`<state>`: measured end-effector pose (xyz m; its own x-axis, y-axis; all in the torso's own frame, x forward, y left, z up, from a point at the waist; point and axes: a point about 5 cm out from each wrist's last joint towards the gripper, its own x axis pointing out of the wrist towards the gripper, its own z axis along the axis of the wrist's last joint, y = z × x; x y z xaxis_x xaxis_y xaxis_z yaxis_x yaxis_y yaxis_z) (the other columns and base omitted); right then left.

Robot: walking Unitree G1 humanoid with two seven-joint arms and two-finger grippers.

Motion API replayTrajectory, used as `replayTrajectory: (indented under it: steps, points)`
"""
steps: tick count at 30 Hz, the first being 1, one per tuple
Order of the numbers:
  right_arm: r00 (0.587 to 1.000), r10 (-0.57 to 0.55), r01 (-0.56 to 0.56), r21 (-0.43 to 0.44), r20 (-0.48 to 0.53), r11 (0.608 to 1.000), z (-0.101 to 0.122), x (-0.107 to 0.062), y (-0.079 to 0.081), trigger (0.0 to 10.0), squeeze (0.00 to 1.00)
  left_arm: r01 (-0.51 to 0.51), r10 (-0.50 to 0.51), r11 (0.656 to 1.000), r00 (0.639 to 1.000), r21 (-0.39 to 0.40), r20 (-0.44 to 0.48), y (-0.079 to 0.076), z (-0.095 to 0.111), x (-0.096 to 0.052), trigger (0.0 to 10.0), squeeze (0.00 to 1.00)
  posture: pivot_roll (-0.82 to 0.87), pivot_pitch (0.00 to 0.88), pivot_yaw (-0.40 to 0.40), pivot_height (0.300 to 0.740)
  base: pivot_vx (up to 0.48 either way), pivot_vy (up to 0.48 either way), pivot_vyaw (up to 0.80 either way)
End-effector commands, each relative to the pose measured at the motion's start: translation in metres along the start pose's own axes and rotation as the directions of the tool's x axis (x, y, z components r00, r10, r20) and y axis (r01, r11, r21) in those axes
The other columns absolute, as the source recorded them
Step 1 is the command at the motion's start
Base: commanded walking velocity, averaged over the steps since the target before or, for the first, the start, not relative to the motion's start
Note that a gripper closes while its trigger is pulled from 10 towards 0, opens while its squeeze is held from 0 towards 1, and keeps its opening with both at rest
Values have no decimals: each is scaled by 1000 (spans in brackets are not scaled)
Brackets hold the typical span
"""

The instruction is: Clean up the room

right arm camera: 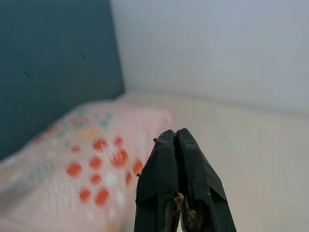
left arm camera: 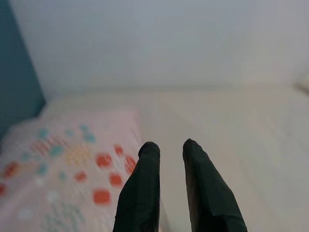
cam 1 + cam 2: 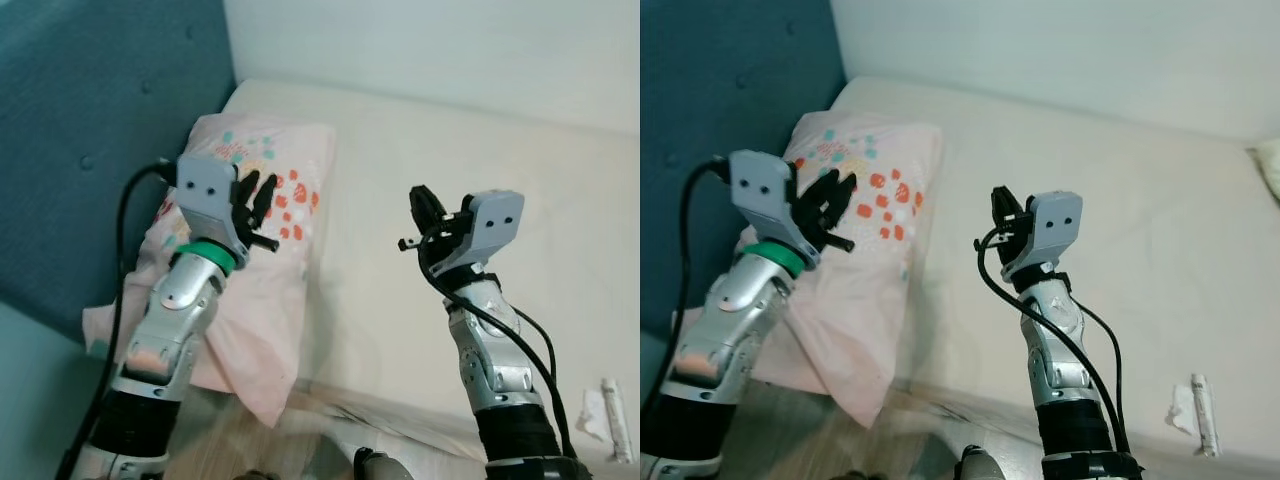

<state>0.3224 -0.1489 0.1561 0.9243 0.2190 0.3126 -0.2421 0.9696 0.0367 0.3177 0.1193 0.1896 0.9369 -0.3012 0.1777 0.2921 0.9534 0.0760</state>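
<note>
1. Both silver arms are moving in the head views: the left tool (image 3: 262, 192) is hovering over the pink pillow (image 3: 262, 300), which is lying on the bed (image 3: 480, 160) against the blue headboard (image 3: 90, 130); a crumpled wrapper (image 3: 1195, 408) is lying near the bed's edge.
2. Left wrist view: fingers (image 2: 142, 193) are standing slightly apart (holding nothing).
3. Right wrist view: the right tool (image 1: 175, 137) is showing its fingers pressed together, empty.
</note>
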Motion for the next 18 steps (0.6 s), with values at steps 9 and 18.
replayTrajectory:
  steps: [9, 18]
  points:
    - [974, 37, -21, 77, -224, 997, -59, -38, 10, 10000, 0, -23, 28, 999, 988, 35, -155, -3, -48, -21, 10000, 0, -3, 93, 15, 740, 0, 0, 0]
    - [968, 72, -52, 88, -241, 995, -67, -39, 19, 10000, 0, -87, 94, 995, 967, 42, -237, 6, -74, -36, 10000, 0, 13, 90, 9, 740, 0, 0, 0]
